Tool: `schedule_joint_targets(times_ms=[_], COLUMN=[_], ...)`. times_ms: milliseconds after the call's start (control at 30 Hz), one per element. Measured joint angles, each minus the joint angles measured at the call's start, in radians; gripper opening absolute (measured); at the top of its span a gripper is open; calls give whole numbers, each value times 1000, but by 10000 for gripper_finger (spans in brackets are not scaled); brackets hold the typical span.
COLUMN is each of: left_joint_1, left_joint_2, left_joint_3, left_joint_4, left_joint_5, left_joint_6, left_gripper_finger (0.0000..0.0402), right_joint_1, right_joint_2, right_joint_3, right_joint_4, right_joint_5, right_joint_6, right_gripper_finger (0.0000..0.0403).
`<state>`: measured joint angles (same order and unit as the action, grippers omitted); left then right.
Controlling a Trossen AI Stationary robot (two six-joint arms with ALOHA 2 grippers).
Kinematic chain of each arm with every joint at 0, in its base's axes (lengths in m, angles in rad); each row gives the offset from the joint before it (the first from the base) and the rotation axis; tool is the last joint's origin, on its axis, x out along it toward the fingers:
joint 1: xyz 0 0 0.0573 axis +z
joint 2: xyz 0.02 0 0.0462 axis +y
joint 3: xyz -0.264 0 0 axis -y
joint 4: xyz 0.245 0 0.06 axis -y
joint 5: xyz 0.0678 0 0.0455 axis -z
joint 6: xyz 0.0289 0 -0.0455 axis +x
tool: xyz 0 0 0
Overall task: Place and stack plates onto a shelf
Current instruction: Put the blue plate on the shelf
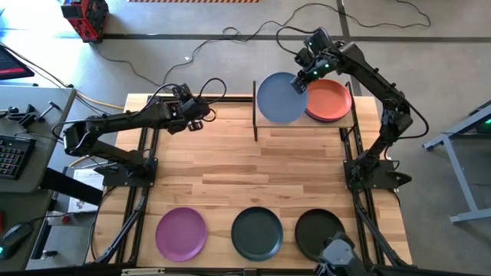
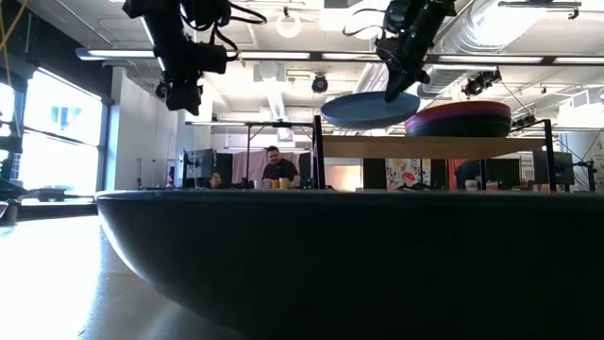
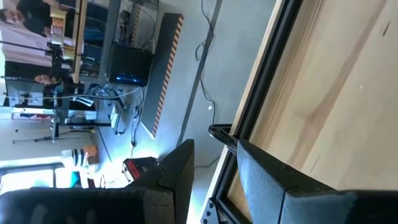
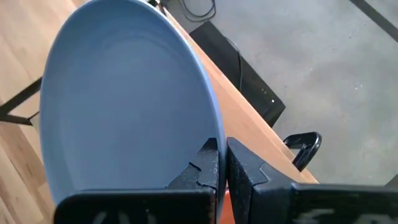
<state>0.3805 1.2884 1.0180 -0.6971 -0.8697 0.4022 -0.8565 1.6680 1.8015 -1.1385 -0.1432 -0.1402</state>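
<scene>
Nearest the low camera, a dark grey plate (image 2: 359, 264) fills the lower half of that view as a broad, smooth, shallow bowl shape. From above it is the middle one of three round plates along the near edge of the table (image 1: 230, 165): a purple plate (image 1: 181, 233) at the left, this dark grey one (image 1: 257, 233) in the middle, and a black plate (image 1: 318, 232) at the right, each apart from its neighbour.

Pale wooden planks with visible grain make up the table top, framed by thin dark metal rails.

Farther back, the left gripper (image 1: 201, 115) hangs over the far left part of the table, its two dark fingers (image 3: 177, 180) parted with nothing between them.

At the far edge stands the shelf (image 1: 303, 123), a light wood board with thin dark upright posts. On its right side lies a stack topped by an orange plate (image 1: 331, 100), with a purple rim showing under it in the low view. The right gripper (image 1: 301, 82) pinches the rim of the pale blue plate (image 1: 280, 98), its fingers (image 4: 205, 168) tight on the edge. That plate is smooth and matte, held slightly tilted just above the left half of the shelf.

Beyond the table lie a grey floor with loose cables, desks and seated people (image 2: 279, 170).
</scene>
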Motion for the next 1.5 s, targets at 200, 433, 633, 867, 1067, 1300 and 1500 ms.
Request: schedule_joint_targets(times_ms=[200,433,633,867,1067,1300,1500], left_joint_1=[0,0,0,0,0,0,0], left_joint_2=[0,0,0,0,0,0,0], left_joint_3=[0,0,0,0,0,0,0], left_joint_4=[3,12,13,13,13,13,14], left_joint_5=[0,0,-5,-7,-8,-8,-8], left_joint_6=[0,0,1,1,1,1,1], left_gripper_finger=[113,113,113,113,113,113,113], right_joint_1=[9,38,62,66,67,65,54], right_joint_2=[3,23,52,83,100,97,97], right_joint_3=[-18,-18,-18,-18,-18,-18,-17], right_joint_4=[-6,-9,-10,-42,-101,-116,-161], right_joint_5=[1,8,35,38,89,128,168], right_joint_6=[5,77,96,115,125,137,137], right_gripper_finger=[0,0,0,0,0,0,0])
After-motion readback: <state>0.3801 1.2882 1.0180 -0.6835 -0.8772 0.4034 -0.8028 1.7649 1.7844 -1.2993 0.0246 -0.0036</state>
